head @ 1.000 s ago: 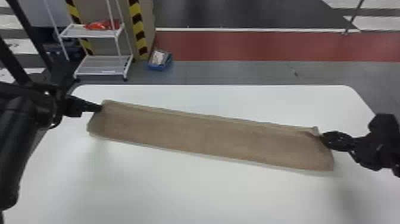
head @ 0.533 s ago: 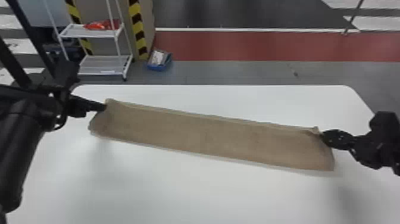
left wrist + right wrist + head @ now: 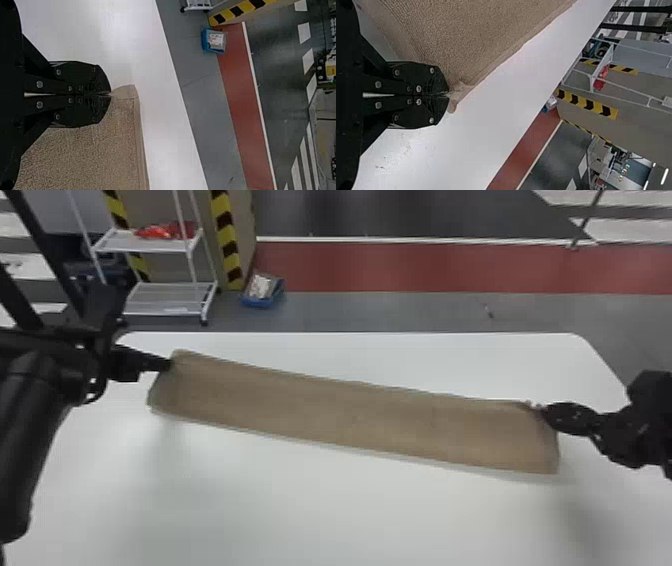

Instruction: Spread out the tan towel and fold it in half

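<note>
My left pincer (image 3: 169,364) and right pincer (image 3: 546,412) each clench a far corner of the tan towel (image 3: 350,410). Its long axis slants across the white table (image 3: 350,510), farther left to nearer right.

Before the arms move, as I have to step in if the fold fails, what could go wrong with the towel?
The left gripper pinches the towel only near one corner, so that corner could slip out.
The cloth is bunched at the right gripper's fingertips, which might leave a creased or uneven edge.
The towel lies aslant on the table, its right end nearer the robot, so the fold may come out skewed.
</note>
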You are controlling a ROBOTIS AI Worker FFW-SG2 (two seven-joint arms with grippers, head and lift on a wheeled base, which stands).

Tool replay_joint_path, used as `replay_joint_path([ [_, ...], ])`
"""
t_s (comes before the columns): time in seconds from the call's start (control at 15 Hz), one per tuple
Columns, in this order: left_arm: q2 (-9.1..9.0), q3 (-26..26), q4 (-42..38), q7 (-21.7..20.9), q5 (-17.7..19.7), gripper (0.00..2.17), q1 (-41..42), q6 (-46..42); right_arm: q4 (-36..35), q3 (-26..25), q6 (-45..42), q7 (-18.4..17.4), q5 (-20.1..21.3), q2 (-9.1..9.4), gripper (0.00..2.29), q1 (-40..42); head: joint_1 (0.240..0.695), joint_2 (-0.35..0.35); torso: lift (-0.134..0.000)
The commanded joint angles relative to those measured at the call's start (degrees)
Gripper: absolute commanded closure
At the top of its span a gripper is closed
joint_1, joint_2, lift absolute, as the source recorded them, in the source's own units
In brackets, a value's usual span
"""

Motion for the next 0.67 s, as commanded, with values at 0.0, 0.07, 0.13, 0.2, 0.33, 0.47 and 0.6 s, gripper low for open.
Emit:
replay_joint_path([
  [0.0,-0.09,-0.04,0.08,0.14,-0.09,1.83,-0.01,0.0,-0.12,-0.4,0.11,0.0,-0.27,-0.11,1.43,-0.08,0.695,-0.013,-0.124],
  [0.07,-0.18,0.04,0.17,0.41,0.0,1.83,-0.01,0.0,-0.12,-0.93,0.11,0.0,-0.44,-0.11,1.43,-0.08,0.695,-0.014,-0.124],
  [0.13,-0.27,0.04,0.17,0.49,0.0,1.83,-0.01,0.0,-0.12,-0.93,0.11,0.0,-0.44,-0.37,1.43,-0.08,0.695,-0.016,-0.124],
  [0.2,-0.27,-0.04,0.17,0.85,0.0,1.83,-0.01,0.0,-0.12,-1.02,0.11,-0.09,-0.44,-0.37,1.43,-0.25,0.695,-0.018,-0.124],
  [0.33,-0.44,0.04,0.17,1.02,0.0,1.83,-0.01,0.0,-0.03,-1.1,0.11,-0.27,-0.44,-0.37,1.43,-0.52,0.695,-0.022,-0.124],
  [0.47,-0.62,0.04,0.35,1.72,0.0,1.83,-0.01,-0.7,-0.03,-1.37,0.11,-0.53,-0.71,-0.37,1.43,-0.69,0.695,-0.024,-0.124],
  [0.6,-0.62,0.22,0.35,1.72,0.52,1.83,-0.01,-1.76,0.32,-1.37,0.11,-0.97,-0.71,-0.46,1.43,-1.13,0.695,-0.026,-0.124],
])
